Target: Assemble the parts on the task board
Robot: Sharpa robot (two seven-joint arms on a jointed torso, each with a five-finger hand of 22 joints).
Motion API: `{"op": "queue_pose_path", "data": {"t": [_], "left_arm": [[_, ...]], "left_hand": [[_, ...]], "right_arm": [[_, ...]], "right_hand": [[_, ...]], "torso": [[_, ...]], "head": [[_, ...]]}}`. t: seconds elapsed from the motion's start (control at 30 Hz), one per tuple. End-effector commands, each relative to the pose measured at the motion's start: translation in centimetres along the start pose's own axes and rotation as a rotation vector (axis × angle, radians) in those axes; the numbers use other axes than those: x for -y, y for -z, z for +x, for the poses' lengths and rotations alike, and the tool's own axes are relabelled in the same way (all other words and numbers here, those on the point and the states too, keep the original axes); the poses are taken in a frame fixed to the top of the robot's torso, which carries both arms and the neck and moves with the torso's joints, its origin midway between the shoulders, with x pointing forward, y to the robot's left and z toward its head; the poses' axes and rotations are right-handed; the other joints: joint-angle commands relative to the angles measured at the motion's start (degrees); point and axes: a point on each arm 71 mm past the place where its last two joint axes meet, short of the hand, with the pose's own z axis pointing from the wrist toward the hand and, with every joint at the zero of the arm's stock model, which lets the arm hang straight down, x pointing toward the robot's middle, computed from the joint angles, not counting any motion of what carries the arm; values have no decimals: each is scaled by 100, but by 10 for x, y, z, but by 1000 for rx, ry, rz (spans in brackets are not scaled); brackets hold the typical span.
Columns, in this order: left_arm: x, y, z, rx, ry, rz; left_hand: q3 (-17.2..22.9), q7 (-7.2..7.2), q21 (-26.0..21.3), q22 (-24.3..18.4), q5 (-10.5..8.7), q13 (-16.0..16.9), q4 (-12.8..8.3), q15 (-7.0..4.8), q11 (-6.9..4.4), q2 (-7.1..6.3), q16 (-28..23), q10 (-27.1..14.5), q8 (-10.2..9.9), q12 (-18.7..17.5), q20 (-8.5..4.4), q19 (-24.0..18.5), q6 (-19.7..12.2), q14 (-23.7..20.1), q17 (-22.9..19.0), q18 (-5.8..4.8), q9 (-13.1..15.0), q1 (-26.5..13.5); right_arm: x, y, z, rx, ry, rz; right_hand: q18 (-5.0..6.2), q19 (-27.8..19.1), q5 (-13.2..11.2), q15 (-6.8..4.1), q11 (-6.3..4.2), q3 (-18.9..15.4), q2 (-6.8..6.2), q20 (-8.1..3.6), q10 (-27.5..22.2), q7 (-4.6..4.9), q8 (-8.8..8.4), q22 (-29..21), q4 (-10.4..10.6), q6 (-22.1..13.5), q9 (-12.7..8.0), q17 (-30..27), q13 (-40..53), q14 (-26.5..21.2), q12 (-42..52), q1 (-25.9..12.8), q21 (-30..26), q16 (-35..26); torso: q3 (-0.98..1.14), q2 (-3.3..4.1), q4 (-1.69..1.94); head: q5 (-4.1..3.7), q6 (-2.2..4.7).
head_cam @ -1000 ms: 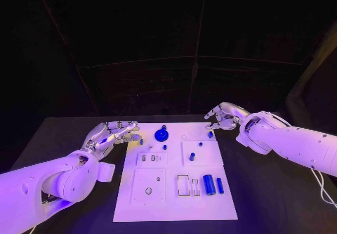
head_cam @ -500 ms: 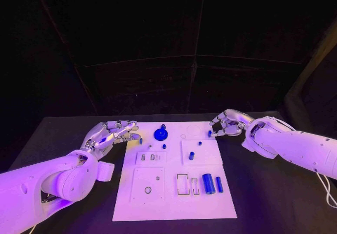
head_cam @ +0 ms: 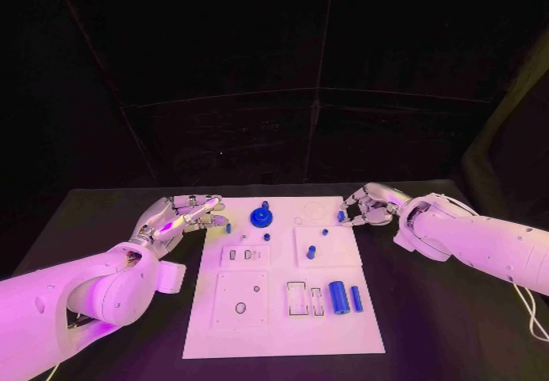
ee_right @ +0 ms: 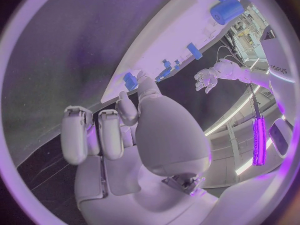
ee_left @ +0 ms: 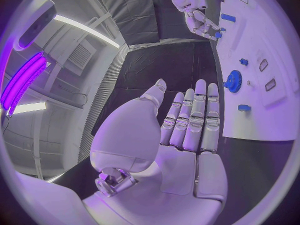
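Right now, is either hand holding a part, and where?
Left hand holds nothing, fingers apart. Right hand is at a small blue part by the board's edge; a grip cannot be told.

task board (head_cam: pixel 286 317): white | parts (head_cam: pixel 339 297): blue | table (head_cam: pixel 458 317): black | right hand (head_cam: pixel 368 205): silver

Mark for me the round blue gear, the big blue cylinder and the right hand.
Round blue gear (head_cam: pixel 262 217), head view, its disc face.
Big blue cylinder (head_cam: pixel 339 298), head view, middle of its side.
Right hand (head_cam: pixel 368 205), head view, middle of the silver hand.
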Motion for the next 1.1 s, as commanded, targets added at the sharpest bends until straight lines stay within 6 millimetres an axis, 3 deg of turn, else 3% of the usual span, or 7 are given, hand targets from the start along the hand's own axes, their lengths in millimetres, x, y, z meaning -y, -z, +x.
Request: {"op": "queue_pose_path", "data": {"t": [0.03, 0.2, 0.43, 0.8, 1.1], "left_arm": [[1, -1, 2, -13, 6, 6], [0, -1, 2, -13, 6, 4], [0, -1, 1, -12, 5, 3], [0, -1, 1, -12, 5, 0], [-1, -1, 0, -12, 5, -3]], "left_hand": [[-4, 20, -22, -9, -13, 2, -32, -6, 10, 48, -27, 33, -2, 16, -4, 52, 42, 34, 9, 90, 3, -16], [-6, 24, -24, -10, -13, 0, -34, -5, 12, 47, -29, 30, -6, 13, -5, 53, 38, 35, 9, 90, 2, -19], [-9, 31, -27, -10, -13, -2, -37, -4, 16, 46, -34, 24, -11, 8, -5, 55, 32, 35, 10, 89, -1, -25], [-15, 44, -34, -12, -13, -6, -44, 1, 27, 43, -44, 7, -26, -7, -4, 59, 13, 36, 13, 87, -6, -38], [-17, 48, -36, -13, -13, -7, -46, 3, 30, 43, -47, 0, -30, -12, -3, 59, 6, 36, 14, 86, -7, -41]], "right_arm": [[-1, -2, 3, -14, -13, -7], [0, -4, 7, -23, -15, -5], [-1, -6, 10, -35, -18, -7], [-2, -7, 10, -32, -19, -13], [-2, -6, 5, 37, -28, -16]], "right_hand": [[37, 1, -45, -4, -3, 63, 129, -10, -7, -29, 43, 407, -43, 26, 8, 268, 11, 340, 39, 68, -15, 7], [31, 24, -190, -16, -15, 226, 354, -23, 11, -36, 68, 436, -111, 112, 13, 307, 42, 349, 74, 209, -4, 24], [17, 69, -324, -29, -31, 421, 519, -35, 49, -49, 88, 498, -196, 254, 13, 374, 99, 364, 140, 314, 23, 56], [3, 114, -389, -41, -47, 546, 572, -46, 93, -68, 96, 560, -247, 361, 11, 432, 166, 377, 219, 345, 50, 85], [-18, 188, -597, -147, -183, 877, 737, -129, 168, -238, 282, 663, -371, 870, 69, 525, 276, 397, 340, 421, 97, 133]], "torso": [[-1, 2, 8], [-4, -1, 12], [-5, -6, 7], [-6, -7, 10], [-2, -10, 6]], "head": [[-1, -13], [-5, -23], [6, -41], [-3, -47], [5, -56]]}}
